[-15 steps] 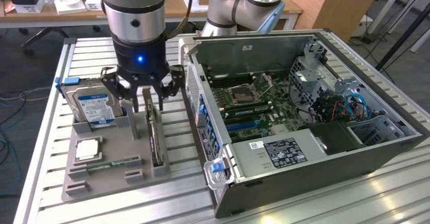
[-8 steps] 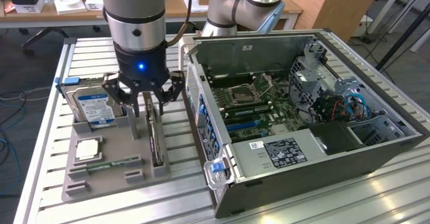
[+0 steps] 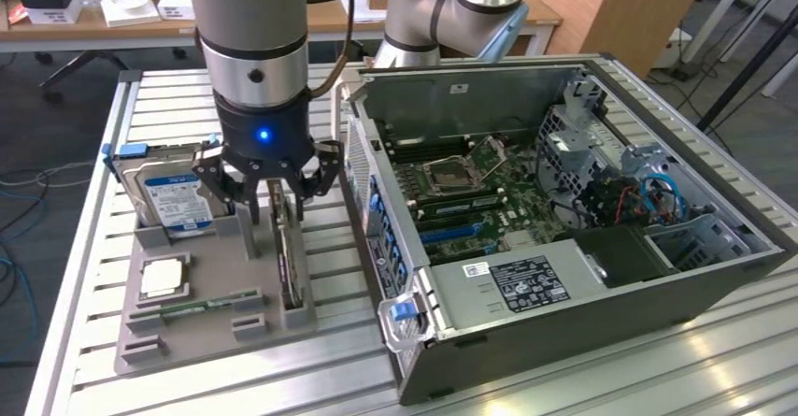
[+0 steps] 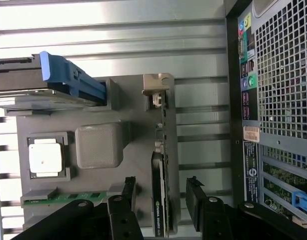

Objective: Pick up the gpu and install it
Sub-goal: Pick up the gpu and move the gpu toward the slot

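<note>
While the gpu (image 3: pixel 290 266) stands on edge in its grey holder (image 3: pixel 200 337), the gripper (image 3: pixel 268 201) hangs over it, fingers (image 4: pixel 196 200) spread either side.

The gpu (image 3: pixel 291 262) (image 4: pixel 159 197) — thin dark card, silvery bracket — stands edgewise in the grey holder (image 3: pixel 200 334) (image 4: pixel 138 150).

The arm (image 3: pixel 256 23) is reaching straight down from above, with a blue light (image 3: pixel 262 136) glowing on its wrist (image 3: pixel 260 98). The gripper (image 3: pixel 277 201) is pointing downward, and its black fingers (image 4: pixel 196 200) are spreading wide apart, gripping nothing.
</note>
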